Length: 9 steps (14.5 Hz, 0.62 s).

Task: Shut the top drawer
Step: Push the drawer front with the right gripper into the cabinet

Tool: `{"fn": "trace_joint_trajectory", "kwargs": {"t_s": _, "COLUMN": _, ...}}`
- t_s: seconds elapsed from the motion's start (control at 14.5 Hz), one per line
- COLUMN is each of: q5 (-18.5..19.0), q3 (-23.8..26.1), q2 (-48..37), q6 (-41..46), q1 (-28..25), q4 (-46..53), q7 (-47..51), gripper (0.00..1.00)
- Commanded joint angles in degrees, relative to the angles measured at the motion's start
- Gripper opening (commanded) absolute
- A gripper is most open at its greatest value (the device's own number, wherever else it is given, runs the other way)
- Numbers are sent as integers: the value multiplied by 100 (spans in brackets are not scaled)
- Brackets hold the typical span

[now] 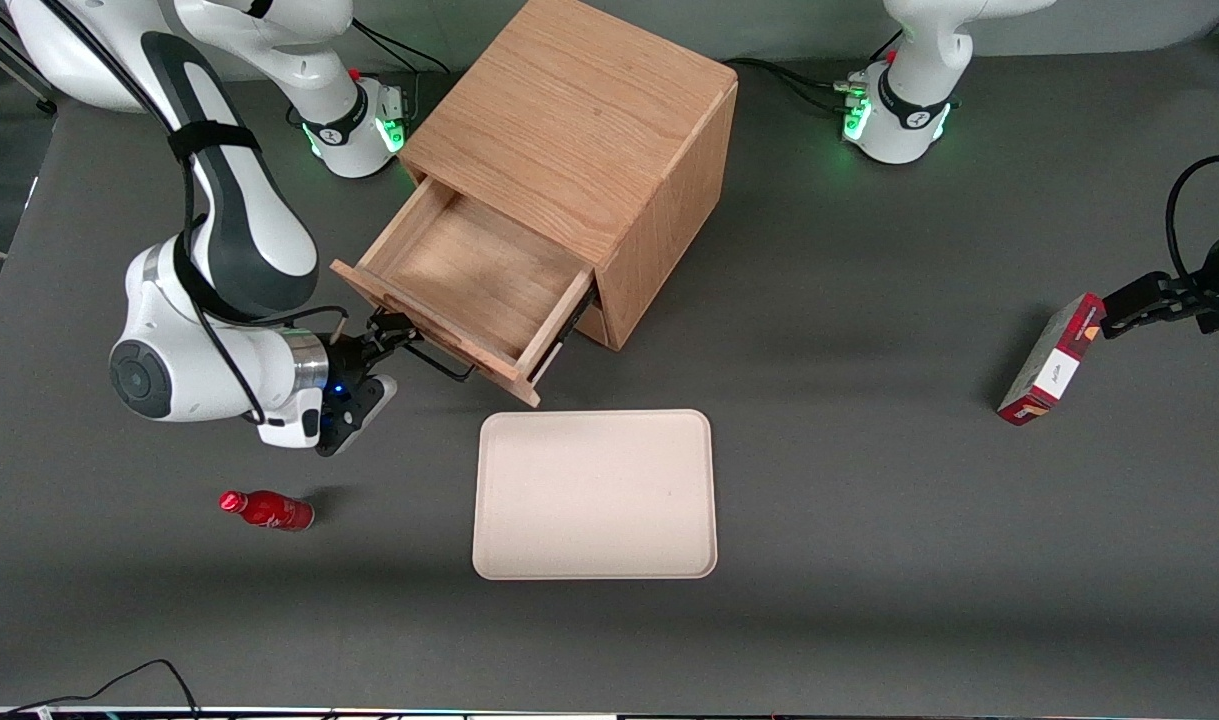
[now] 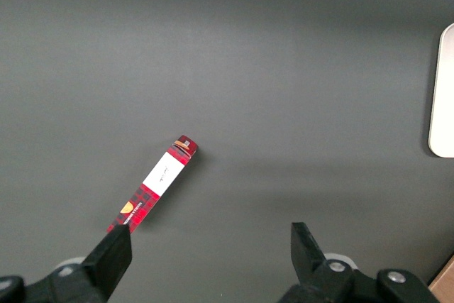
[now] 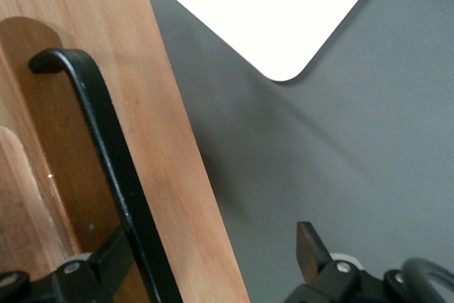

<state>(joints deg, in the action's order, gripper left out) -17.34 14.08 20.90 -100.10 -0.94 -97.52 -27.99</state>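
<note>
The top drawer (image 1: 469, 270) of the light-oak cabinet (image 1: 579, 110) stands pulled far out, its inside bare. A thin black bar handle (image 1: 441, 362) runs along its flat wood front (image 3: 167, 175). My gripper (image 1: 387, 330) is at the handle's end toward the working arm, level with the drawer front. In the right wrist view the gripper (image 3: 209, 253) is open wide. The handle (image 3: 106, 147) and the edge of the drawer front lie between its fingers, with one finger (image 3: 308, 243) well apart from the wood over the grey table.
A cream tray (image 1: 594, 495) lies flat nearer the front camera than the drawer. A small red bottle (image 1: 266, 510) lies on its side toward the working arm's end. A red box (image 1: 1054, 360) stands toward the parked arm's end.
</note>
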Motion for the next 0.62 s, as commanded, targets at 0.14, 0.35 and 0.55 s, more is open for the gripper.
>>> {"fn": "trace_joint_trajectory", "kwargs": {"t_s": 0.14, "q5": -243, "q3": 235, "q2": -683, "q6": -176, "q1": 6, "q4": -794, "q7": 398, "gripper": 100}}
{"fn": "trace_joint_trajectory", "kwargs": {"t_s": 0.35, "q5": -533, "q3": 367, "q2": -938, "q6": -492, "q1": -11, "q4": -1241, "q7": 452, "gripper": 100}}
{"fn": "trace_joint_trajectory", "kwargs": {"t_s": 0.55, "q5": -542, "q3": 604, "q2": -1114, "q6": -729, "q1": 6, "q4": -1541, "q7": 776, "gripper": 100}}
